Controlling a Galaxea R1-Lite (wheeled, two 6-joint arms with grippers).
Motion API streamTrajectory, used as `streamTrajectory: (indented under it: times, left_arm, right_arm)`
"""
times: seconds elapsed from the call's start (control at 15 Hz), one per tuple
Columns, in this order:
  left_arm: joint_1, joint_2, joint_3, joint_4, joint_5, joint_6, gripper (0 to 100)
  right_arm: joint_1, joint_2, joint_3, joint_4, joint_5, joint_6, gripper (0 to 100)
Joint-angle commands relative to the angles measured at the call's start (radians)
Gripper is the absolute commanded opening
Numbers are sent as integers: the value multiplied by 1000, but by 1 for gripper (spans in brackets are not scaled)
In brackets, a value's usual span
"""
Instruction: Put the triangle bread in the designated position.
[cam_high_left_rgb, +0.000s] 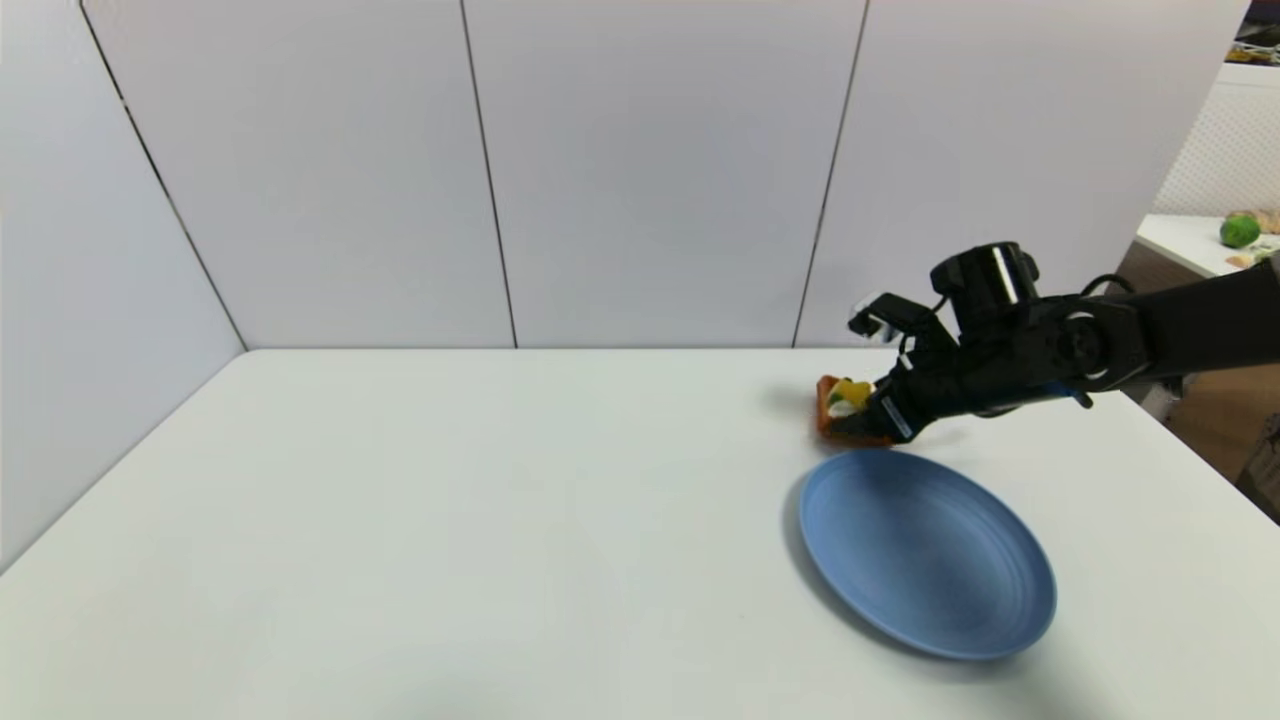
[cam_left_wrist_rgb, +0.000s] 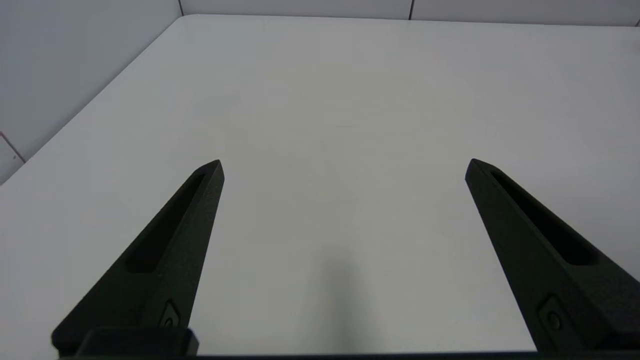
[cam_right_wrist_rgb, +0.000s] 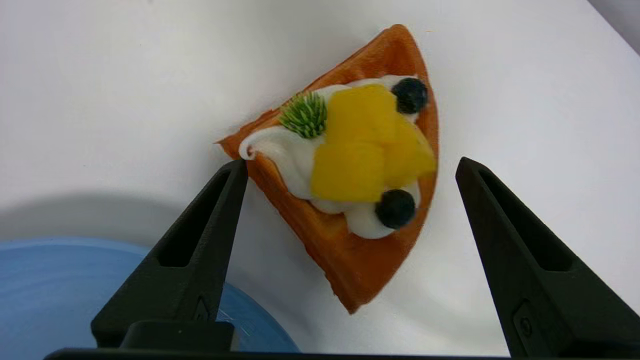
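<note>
Your right gripper (cam_right_wrist_rgb: 350, 167) has its fingers spread wide around the triangle bread (cam_right_wrist_rgb: 350, 200) — nothing gripped any more; it lies on the worktop (cam_high_left_rgb: 450, 520) right of centre, just above the blue plate (cam_high_left_rgb: 925, 550) — withdrawing the hand remains.

White table (cam_high_left_rgb: 450, 520) — pale panel walls (cam_high_left_rgb: 650, 170) behind, left.

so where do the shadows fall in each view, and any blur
Head view: the blue plate casts a soft shadow to its left. Left wrist view: a faint dark smear on the table between the left gripper fingers. Right wrist view: the triangle bread is sharp, plate edge soft.
</note>
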Motion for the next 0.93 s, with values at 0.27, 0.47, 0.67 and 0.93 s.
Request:
streamTrajectory:
  times: [0.27,0.47,0.67,0.93]
  left_arm:
    - [0,0,0,-2,0,0,100]
    - [0,0,0,1,0,0,100]
    - [0,0,0,-2,0,0,100]
    - [0,0,0,1,0,0,100]
  right_arm:
    - [-24,-310,-1,236,-60,49,100]
    - [-29,-494,51,382,-113,228,100]
    - [-29,-746,275,380,-253,401,100]
    - [-113,-1134,588,342,-299,480,100]
